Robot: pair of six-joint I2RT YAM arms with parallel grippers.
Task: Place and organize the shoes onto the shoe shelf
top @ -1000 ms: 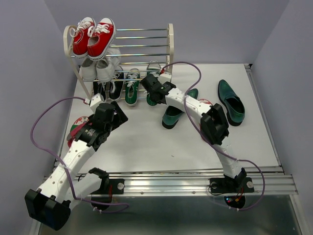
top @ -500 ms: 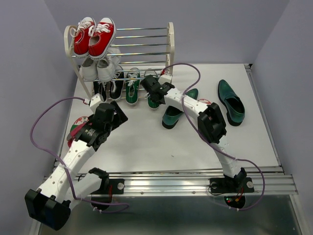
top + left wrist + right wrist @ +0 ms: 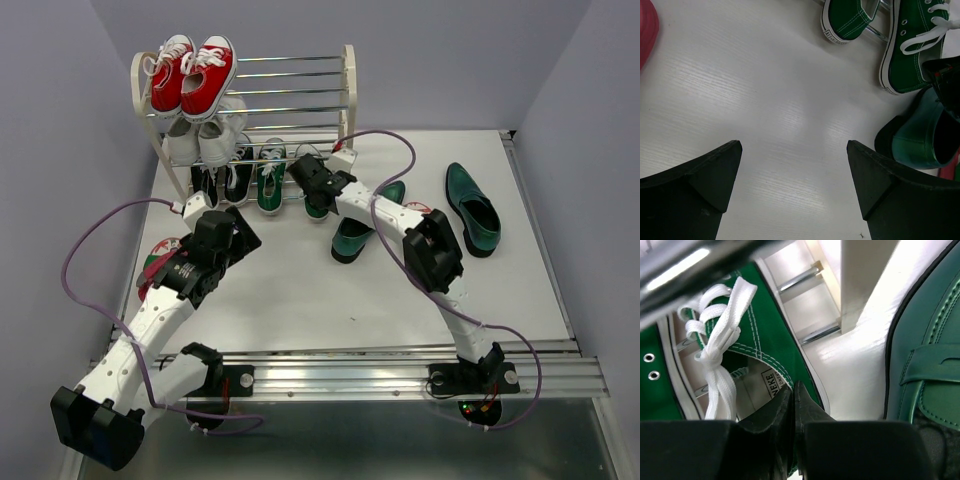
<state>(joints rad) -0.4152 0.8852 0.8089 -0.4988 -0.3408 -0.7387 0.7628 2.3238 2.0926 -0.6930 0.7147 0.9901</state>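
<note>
**A:** Looking at the green canvas sneaker point(image 3: 765, 340) with white laces, where does it sit?

**B:** At the bottom tier of the small cream-framed shoe shelf point(image 3: 349, 90) with silver rods. It is just right of the second green sneaker point(image 3: 268, 187), with its heel towards the near side. I cannot tell whether it is fully seated on the rods.

**A:** And the right gripper point(image 3: 794, 387)?

**B:** Its jaws are narrow, almost together, at the collar beside the laces. One finger is over the insole and the other is outside, so it looks like a pinch on the canvas wall.

**A:** How will the sneaker handle?

**B:** Light, I'd judge. The canvas is soft and will fold under a pinch, and the rubber sole is stiffer. The collar or heel rim is the sensible hold, since the laces would only pull loose.

**A:** The left gripper point(image 3: 794, 147)?

**B:** Its jaws are wide and hold nothing. It hangs over the bare white worktop point(image 3: 300, 290), to the near left of the shelf.

**A:** Anything else close by?

**B:** One dark green glossy loafer point(image 3: 352, 238) lies just near-right of the sneaker, under the right arm. The second loafer point(image 3: 472, 208) is well apart to the right. Both look smooth and stiff, so probably slippery. The open heel rim seems the best place to grip them.
</note>
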